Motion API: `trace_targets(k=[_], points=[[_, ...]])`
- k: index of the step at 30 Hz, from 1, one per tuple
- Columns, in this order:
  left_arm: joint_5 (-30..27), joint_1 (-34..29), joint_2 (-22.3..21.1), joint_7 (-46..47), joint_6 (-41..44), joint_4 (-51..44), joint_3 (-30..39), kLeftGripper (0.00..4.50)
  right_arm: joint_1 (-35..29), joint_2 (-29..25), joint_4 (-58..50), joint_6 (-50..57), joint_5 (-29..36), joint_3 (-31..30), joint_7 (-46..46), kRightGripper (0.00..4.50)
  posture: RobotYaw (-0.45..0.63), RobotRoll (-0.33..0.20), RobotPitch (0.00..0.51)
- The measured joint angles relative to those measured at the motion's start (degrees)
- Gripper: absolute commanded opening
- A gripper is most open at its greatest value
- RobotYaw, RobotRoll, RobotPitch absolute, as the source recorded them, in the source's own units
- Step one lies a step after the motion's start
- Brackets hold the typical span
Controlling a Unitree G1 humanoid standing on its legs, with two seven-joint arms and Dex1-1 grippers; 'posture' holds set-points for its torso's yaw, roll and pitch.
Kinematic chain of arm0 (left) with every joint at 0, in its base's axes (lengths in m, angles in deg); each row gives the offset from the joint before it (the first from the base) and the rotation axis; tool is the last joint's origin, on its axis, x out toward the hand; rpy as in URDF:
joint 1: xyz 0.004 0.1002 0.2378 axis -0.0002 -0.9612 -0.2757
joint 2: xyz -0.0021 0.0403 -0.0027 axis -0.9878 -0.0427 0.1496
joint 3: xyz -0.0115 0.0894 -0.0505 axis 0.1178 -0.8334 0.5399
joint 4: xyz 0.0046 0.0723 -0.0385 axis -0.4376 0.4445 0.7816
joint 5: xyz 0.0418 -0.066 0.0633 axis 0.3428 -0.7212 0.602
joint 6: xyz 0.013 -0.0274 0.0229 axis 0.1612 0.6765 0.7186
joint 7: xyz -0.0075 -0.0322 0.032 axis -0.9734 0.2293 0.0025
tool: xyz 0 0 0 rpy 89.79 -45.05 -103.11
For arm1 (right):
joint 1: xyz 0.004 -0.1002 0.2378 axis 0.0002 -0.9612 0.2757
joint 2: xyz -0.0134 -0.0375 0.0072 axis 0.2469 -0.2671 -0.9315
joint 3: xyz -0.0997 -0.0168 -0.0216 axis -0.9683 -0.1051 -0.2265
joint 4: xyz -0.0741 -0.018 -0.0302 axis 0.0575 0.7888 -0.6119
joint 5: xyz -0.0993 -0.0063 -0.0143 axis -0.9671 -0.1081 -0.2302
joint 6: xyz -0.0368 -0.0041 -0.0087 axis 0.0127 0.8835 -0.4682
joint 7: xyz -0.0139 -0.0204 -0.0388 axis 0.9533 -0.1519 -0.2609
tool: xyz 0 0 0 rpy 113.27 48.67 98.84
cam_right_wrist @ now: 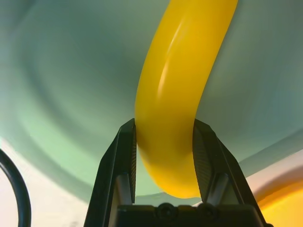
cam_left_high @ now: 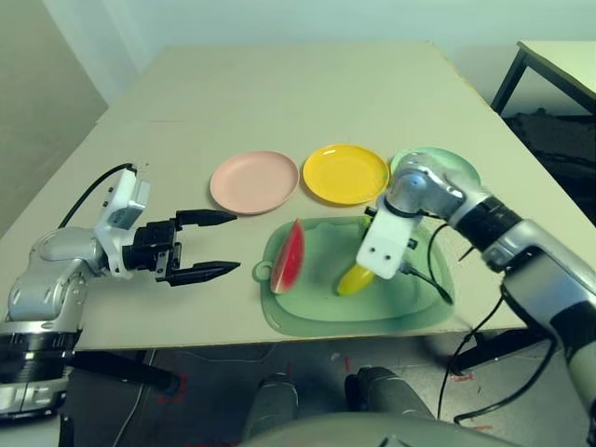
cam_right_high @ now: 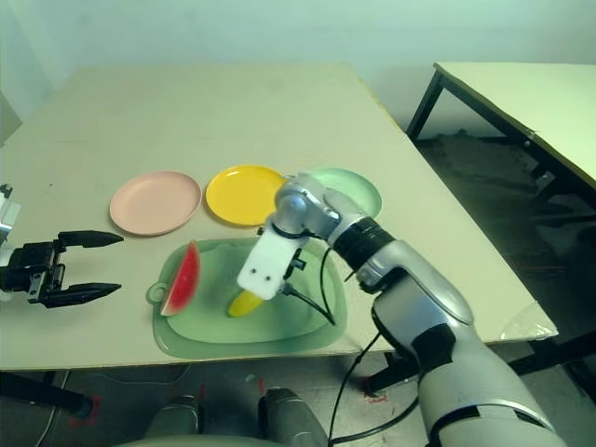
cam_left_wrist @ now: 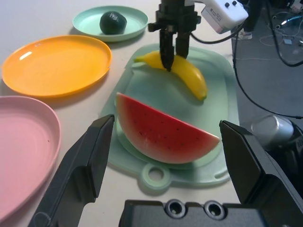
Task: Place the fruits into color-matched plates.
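The right gripper (cam_right_wrist: 164, 142) points straight down with its fingers (cam_right_wrist: 124, 156) clamped on the banana (cam_right_wrist: 177, 90), gripping it across the narrow width near one end, probably so the curve cannot roll. The banana lies on the mat (cam_left_high: 410, 303) beneath the gripper. Just beyond it sits the yellow plate (cam_left_high: 345, 173), its likely target. Beside that plate, the green plate (cam_left_wrist: 135, 21) already holds the avocado (cam_left_wrist: 112, 22). The watermelon (cam_left_high: 290, 257) rests on the mat's other side, between both grippers. The left gripper (cam_left_high: 207, 245) hovers spread wide and empty, aimed at the watermelon, with the pink plate (cam_left_high: 253, 181) near it.
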Motion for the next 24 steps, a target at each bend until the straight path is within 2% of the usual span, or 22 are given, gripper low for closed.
trace_targets(k=[7, 12, 18, 24], points=[[2.1, 2.1, 1.3, 3.6, -0.9, 3.7, 0.0, 4.5, 6.1, 1.3, 8.8, 3.5, 4.7, 1.8, 0.0, 1.68, -0.05, 0.0, 0.065], [4.7, 5.0, 3.1, 10.2, -2.0, 7.7, 0.1, 4.5, 12.4, 7.0, 22.2, 5.8, 4.4, 5.9, -2.2, 1.68, -0.04, 0.0, 0.067], [6.5, 4.7, 3.1, 14.2, -1.6, 8.4, 0.1, 4.5, 19.0, 14.4, 36.5, 13.1, 2.3, 12.0, -17.4, 1.68, -0.03, 0.0, 0.07], [6.4, 3.3, 3.0, 15.3, -0.9, 6.7, 0.2, 4.5, 19.8, 18.5, 42.3, 18.4, -2.3, 12.9, -29.0, 1.68, -0.01, 0.0, 0.076]])
